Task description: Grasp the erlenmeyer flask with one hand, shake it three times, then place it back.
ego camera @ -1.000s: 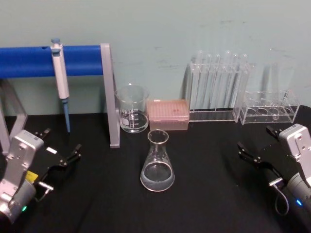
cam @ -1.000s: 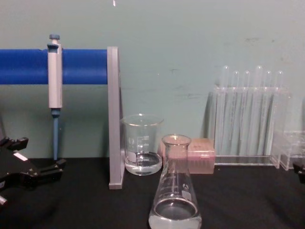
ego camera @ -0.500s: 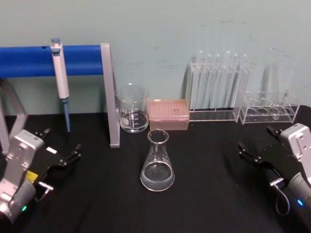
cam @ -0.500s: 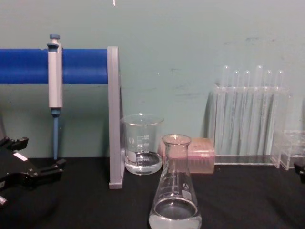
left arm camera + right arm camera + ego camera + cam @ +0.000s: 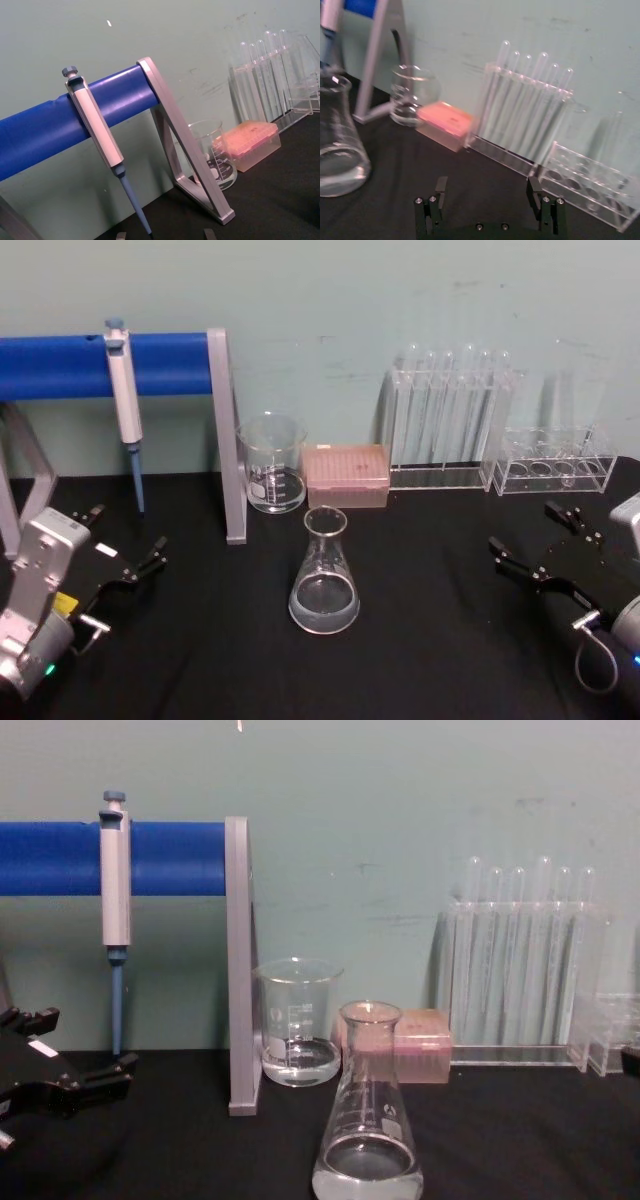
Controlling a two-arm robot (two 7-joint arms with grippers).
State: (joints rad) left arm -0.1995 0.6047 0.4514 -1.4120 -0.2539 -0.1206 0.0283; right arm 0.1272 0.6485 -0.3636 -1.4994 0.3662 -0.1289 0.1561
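Fingers spread, the right hand (image 5: 520,524) hangs well apart from the upright erlenmeyer flask (image 5: 324,575) on the table (image 5: 430,660); the left hand (image 5: 128,527) waits opposite, likewise spread.

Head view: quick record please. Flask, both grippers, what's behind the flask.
flask: erlenmeyer flask upright on black table, some clear liquid, not grasped
left: left gripper fingers open, to the flask's left, apart from it
right: right gripper fingers open, to the flask's right, apart from it
behind flask: beaker, pink box
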